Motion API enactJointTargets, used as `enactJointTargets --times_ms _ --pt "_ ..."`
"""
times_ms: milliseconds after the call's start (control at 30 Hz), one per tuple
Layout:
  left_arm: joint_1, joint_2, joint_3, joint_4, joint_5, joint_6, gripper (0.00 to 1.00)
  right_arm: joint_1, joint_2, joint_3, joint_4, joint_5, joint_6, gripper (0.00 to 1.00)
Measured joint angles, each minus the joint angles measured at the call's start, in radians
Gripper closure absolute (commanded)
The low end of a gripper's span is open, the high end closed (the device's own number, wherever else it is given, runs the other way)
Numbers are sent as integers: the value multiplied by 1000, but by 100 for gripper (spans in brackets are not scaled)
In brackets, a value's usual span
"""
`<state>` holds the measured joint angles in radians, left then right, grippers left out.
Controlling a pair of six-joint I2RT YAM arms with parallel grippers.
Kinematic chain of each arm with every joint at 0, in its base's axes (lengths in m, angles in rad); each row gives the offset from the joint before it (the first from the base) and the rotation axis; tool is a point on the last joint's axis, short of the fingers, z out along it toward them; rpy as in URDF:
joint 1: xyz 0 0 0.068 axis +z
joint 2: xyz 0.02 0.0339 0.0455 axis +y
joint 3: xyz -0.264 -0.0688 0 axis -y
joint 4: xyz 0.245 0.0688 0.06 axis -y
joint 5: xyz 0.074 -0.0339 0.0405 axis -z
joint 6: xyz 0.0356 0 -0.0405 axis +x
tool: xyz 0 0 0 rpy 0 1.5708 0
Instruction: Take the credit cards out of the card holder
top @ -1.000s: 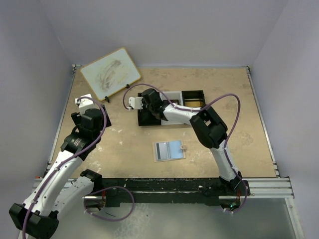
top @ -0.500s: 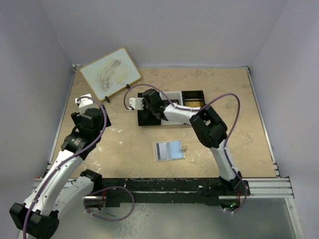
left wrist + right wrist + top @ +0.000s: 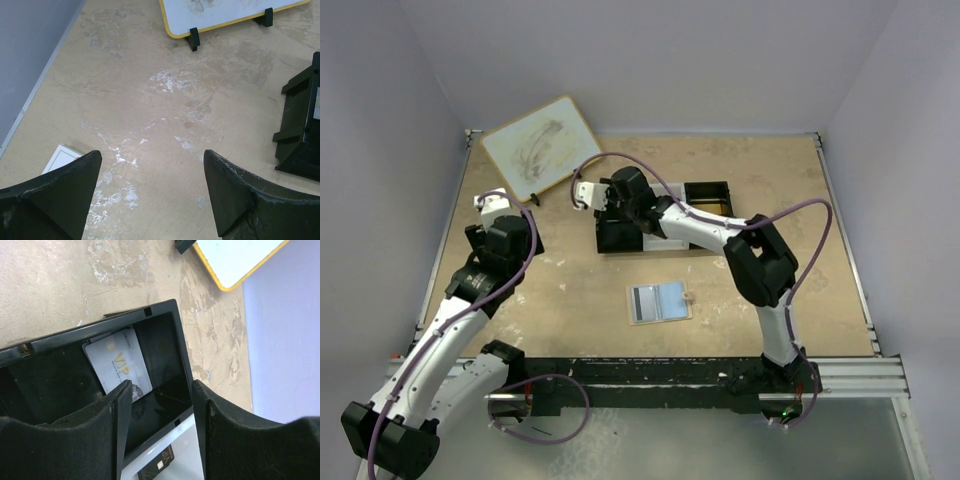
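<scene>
- A tan table (image 3: 800,250) carries everything; a black-and-white three-compartment tray (image 3: 620,240) sits near its middle and is the landmark here.
- A wood-framed whiteboard (image 3: 540,150) stands beyond the tray, to its left.
- The card holder (image 3: 668,300) lies open and flat on the near side of the tray, well apart from it.
- The right gripper (image 3: 161,390) hangs over the tray's left-end compartment, fingers spread and empty.
- The left gripper (image 3: 150,165) hovers left of the tray over bare table, also spread and empty.
- A silvery card (image 3: 118,363) lies flat inside that end compartment; a dark card (image 3: 159,466) lies in the next one.
- A striped card (image 3: 642,303) shows in the holder's left half. It is probably light, stiff and slick, so pinch an exposed edge and slide it out while the light holder is pinned.
</scene>
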<state>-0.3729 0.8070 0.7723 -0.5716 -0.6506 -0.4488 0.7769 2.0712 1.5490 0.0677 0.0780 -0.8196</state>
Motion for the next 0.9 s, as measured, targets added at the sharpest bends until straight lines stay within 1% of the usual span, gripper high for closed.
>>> enactJointTargets --times_ms 133,233,300,333,400,500,600,700,800,833,900 --pt "0 5 0 0 0 0 19 -5 -61 -49 24 -1 73 46" --pt "0 9 0 0 1 0 19 -18 -162 -139 63 -16 204 45" --pt "0 11 0 0 6 0 19 -38 -271 -225 93 -23 335 46" --pt "0 13 0 0 10 0 19 -49 -320 -262 109 -25 402 45" --pt "1 16 0 0 24 0 19 -74 -461 -352 120 -24 603 46" --pt "2 17 0 1 76 0 22 -140 -607 -426 103 -56 843 47" --pt "2 23 -2 9 164 -1 26 -167 -714 -558 115 -122 1016 46" --pt "3 40 -12 40 292 -15 31 -159 -818 -798 146 -235 1193 46" --pt "4 62 -66 121 451 -75 33 -145 -856 -966 159 -314 1330 42" --pt "1 67 -108 174 520 -116 35 -135 -866 -1009 161 -332 1371 42" --pt "-20 71 -175 245 595 -177 39 -114 -877 -1055 158 -340 1425 43"
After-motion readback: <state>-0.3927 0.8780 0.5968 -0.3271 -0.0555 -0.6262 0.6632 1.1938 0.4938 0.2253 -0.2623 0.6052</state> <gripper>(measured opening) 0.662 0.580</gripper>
